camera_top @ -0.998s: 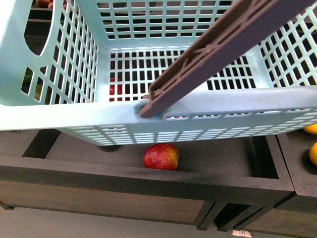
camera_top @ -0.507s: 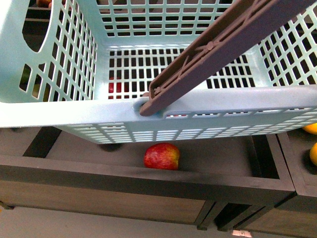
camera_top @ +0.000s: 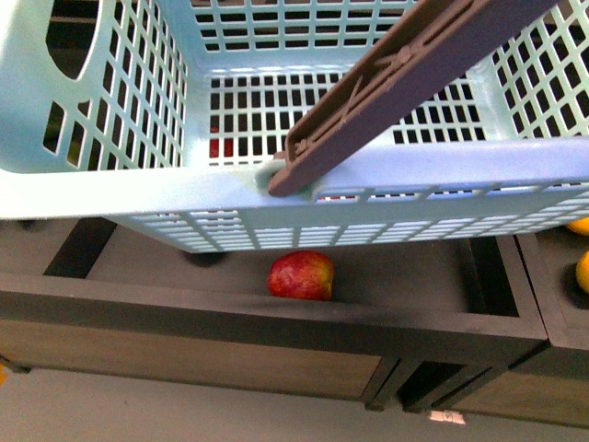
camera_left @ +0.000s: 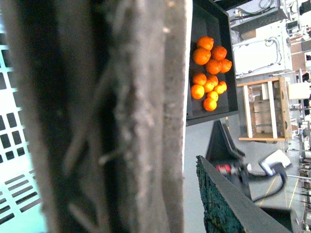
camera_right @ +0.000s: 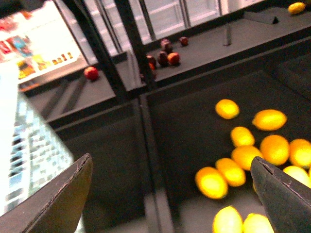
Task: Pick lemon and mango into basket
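The pale teal basket point(camera_top: 138, 198) hangs close before the front camera, its grey-brown handle point(camera_top: 405, 83) slanting up to the right. My left gripper point(camera_left: 160, 199) is shut on that handle point(camera_left: 126, 116); one dark finger point(camera_left: 228, 204) shows beside it, the other is hidden. My right gripper point(camera_right: 172, 194) is open above a dark bin holding several yellow-orange oval lemons point(camera_right: 211, 182). Paler yellow fruit point(camera_right: 227, 221) lie at the near edge, blurred, so I cannot tell whether one is the mango. The basket's slotted wall point(camera_right: 19, 145) shows beside the right gripper.
A red apple point(camera_top: 301, 275) lies in a dark wooden bin point(camera_top: 276, 318) under the basket. Yellow-orange fruit point(camera_top: 582, 272) peek in at the far right. Oranges point(camera_left: 209, 73) fill a black tray. Dark red fruit point(camera_right: 167, 56) sit on a shelf behind the lemon bin.
The basket has risen slightly and shifted in the front view. The apple and the bins appear a little higher.
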`<state>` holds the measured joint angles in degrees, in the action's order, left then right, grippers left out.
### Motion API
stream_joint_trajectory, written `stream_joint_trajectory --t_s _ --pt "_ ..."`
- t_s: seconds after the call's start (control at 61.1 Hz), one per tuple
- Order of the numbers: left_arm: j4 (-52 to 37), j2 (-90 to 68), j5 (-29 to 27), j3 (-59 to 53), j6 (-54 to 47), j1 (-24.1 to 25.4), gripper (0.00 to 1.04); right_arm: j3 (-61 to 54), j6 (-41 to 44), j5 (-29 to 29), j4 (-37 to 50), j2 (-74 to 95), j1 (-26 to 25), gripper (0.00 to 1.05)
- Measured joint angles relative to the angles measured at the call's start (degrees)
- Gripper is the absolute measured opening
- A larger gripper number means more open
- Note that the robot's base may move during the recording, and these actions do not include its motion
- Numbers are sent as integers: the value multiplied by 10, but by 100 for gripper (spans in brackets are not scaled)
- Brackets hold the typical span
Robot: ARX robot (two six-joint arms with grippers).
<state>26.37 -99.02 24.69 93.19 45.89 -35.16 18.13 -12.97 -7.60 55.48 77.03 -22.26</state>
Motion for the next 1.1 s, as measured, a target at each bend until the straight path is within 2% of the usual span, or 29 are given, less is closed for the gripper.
stream_joint_trajectory --t_s 0.065,0.131,0.262,0.458,0.704,0.884,1.096 --pt "0 0 -2 0 0 0 28 64 16 3 -3 137 0 96" --pt "0 0 -4 0 -1 0 28 149 51 1 -51 292 1 96" --pt "0 0 -2 0 0 0 28 263 105 19 -115 424 11 96" --pt "0 0 -1 0 -1 0 28 439 194 36 -223 549 41 96" --pt "0 0 -2 0 -1 0 28 618 261 54 -328 676 56 96" --pt "0 0 -2 0 -1 0 28 730 282 55 -381 747 55 96" --pt "0 0 0 0 -1 0 28 800 287 54 -408 784 61 96"
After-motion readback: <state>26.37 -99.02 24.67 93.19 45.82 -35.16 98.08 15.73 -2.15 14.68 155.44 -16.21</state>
